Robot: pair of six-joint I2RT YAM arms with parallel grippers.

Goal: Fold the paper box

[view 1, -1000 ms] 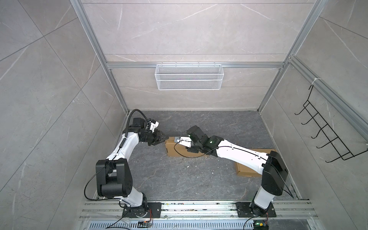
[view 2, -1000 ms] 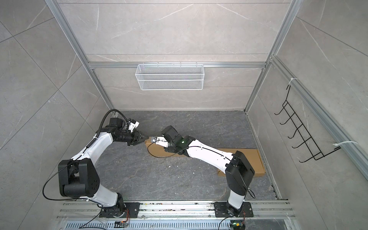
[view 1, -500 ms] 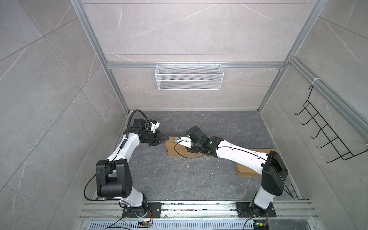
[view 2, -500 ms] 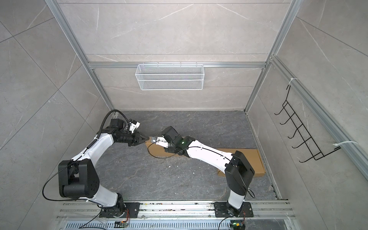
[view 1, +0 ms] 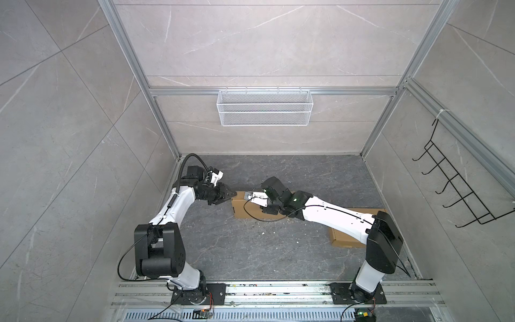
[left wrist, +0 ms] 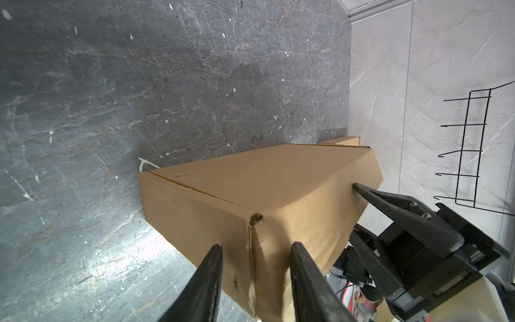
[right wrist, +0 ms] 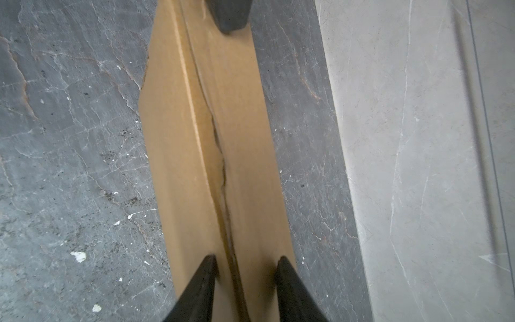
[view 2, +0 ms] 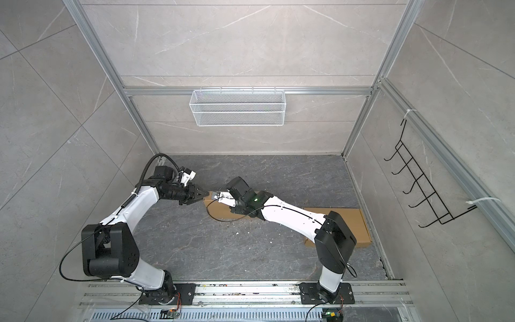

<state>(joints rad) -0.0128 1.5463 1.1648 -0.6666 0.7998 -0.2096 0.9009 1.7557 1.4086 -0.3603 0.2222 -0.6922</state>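
I find the brown cardboard box (left wrist: 250, 181) squared up below the white wire basket (view 1: 264, 107); its top seam (right wrist: 220, 156) gapes. Left gripper (left wrist: 256, 245) and right gripper (right wrist: 245, 257) stand narrowly parted, clamping nothing. Closing, I judge, remains.

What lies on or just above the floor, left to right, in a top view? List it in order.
The left hand → paper box → second cardboard box.
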